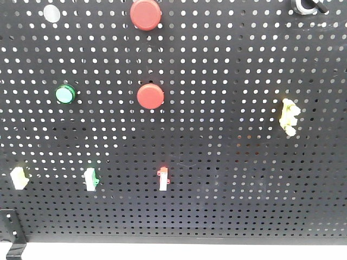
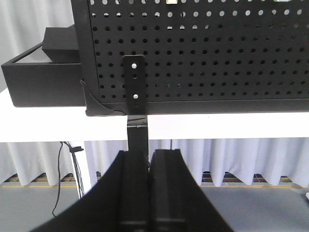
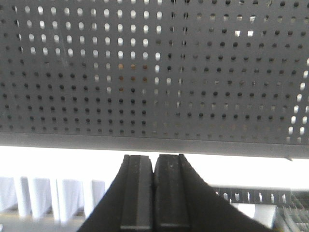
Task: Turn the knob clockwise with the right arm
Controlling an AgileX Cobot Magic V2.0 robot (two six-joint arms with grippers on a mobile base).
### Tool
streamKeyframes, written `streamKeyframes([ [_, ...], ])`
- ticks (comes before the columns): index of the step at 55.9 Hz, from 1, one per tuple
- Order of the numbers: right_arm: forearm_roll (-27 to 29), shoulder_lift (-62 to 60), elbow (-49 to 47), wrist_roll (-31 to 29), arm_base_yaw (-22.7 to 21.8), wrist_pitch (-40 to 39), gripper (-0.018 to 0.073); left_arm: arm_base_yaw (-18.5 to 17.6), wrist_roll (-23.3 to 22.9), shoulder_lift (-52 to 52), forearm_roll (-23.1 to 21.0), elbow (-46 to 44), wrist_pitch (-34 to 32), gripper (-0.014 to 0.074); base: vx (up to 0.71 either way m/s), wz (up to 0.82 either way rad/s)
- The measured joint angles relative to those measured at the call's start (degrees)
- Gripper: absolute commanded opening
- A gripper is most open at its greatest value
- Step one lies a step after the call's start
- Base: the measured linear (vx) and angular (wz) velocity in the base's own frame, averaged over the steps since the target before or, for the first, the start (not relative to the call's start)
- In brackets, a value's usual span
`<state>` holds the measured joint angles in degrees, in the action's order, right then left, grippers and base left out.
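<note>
at the pegboard's (image 1: 227, 162) top corner sits the knob (image 1: 307, 6), right claw (image 3: 153, 193) pinched closed beneath the pegboard.

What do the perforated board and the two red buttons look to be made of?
Perforated board: likely painted sheet metal, matte black, with evenly punched holes letting light through. Red buttons: probably plastic, smooth with a soft sheen, though the look leaves it open.

Matt black perforated metal on the board (image 1: 217, 135). Smooth, shiny plastic on the red buttons (image 1: 150, 96) and green button (image 1: 65, 94); glossy black on the knob (image 1: 304, 6). Matt black metal, bright screws (image 2: 136, 96), on the bracket (image 2: 134, 79). Smooth white table (image 2: 217, 126); pleated white cloth curtains (image 2: 241, 159).
</note>
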<state>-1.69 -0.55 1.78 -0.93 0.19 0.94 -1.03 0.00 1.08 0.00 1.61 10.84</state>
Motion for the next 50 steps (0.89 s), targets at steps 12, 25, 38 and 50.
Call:
streamKeyframes([
  [12,1.69,0.00,-4.10,-0.06,0.00,-7.16,0.0003,0.00,0.00,0.00,0.00,0.00,0.00,-0.0006,0.00,0.00],
  [25,1.69,4.89,-20.25,-3.87,-0.02,-4.35,0.0060,0.00,0.00,0.00,0.00,0.00,0.00,-0.0006,0.00,0.00],
  [38,1.69,15.83,-29.97,-5.28,-0.02,3.00,0.0268,0.00,0.00,0.00,0.00,0.00,0.00,-0.0006,0.00,0.00],
  [50,1.69,22.33,-30.81,-5.28,-0.02,-0.94,0.0396,0.00,0.00,0.00,0.00,0.00,0.00,-0.0006,0.00,0.00],
])
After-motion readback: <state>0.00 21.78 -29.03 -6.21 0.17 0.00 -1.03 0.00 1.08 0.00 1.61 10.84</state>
